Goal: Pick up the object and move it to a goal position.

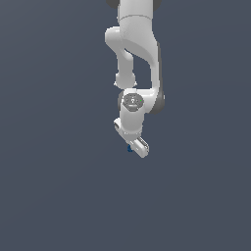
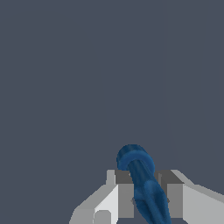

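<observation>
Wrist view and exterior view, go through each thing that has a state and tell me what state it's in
Small dark blue roundish object: held between the tool's fingers, sticking out past them; a blue speck at the tool in the exterior view.
White tool: shut on the object, a grey finger on each side of it.
White robot arm: reaching down, tool tilted.

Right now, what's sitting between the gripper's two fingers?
The dark blue object sits between the gripper's fingers, its rounded end poking out past them. The wrist view shows this best.
</observation>
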You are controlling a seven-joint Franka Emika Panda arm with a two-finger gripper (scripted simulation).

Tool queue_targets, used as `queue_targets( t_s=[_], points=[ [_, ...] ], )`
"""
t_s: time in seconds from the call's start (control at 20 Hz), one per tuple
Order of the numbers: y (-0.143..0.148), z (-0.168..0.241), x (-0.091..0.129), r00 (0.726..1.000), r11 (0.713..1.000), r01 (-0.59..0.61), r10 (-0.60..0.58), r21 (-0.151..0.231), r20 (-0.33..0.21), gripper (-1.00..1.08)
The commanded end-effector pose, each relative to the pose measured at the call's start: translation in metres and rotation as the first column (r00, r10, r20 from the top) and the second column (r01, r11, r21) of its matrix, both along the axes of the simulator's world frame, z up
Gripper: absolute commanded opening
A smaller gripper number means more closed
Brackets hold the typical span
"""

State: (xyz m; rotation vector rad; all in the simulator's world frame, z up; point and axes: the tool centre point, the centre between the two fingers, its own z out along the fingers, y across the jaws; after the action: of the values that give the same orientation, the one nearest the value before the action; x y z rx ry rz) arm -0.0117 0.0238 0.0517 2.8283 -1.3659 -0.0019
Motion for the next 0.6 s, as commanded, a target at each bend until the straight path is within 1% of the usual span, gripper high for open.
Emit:
queue_targets(
  t_s=[0.0,0.25,0.55],
  points=[
    [-0.002,0.01,0.001,1.0,1.0,0.0,0.0,0.0,0.001,-1.0],
    [-0.008,0.043,0.001,1.0,1.0,0.0,0.0,0.0,0.001,-1.0],
    [-0.02,0.1,0.003,1.0,1.0,0.001,-0.001,0.001,0.001,-1.0]
  ],
)
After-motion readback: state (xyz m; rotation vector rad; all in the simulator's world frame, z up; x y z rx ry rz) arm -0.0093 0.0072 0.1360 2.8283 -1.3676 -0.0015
